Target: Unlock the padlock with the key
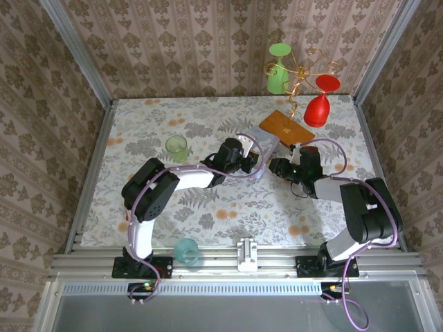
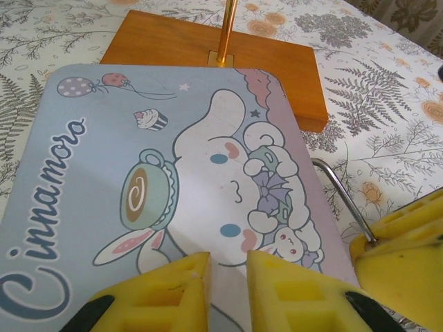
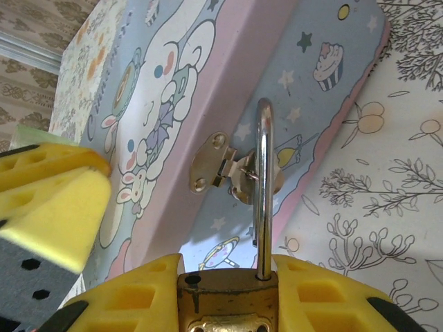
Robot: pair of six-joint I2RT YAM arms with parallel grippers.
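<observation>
The padlock (image 3: 228, 308) has its shackle (image 3: 264, 180) through the hasp (image 3: 208, 162) on the side of the pale blue box (image 3: 325, 117), mid-worktop (image 1: 138, 138). Its brass body is clamped in the right gripper (image 3: 228, 280). The left gripper (image 2: 227, 277) hovers over the box lid, fingers nearly together; whether they pinch anything I cannot tell.

Left gripper (image 2: 228, 266) jaws slightly apart over blue box (image 2: 104, 173); likely padlock shackle (image 2: 339, 194) right.
</observation>
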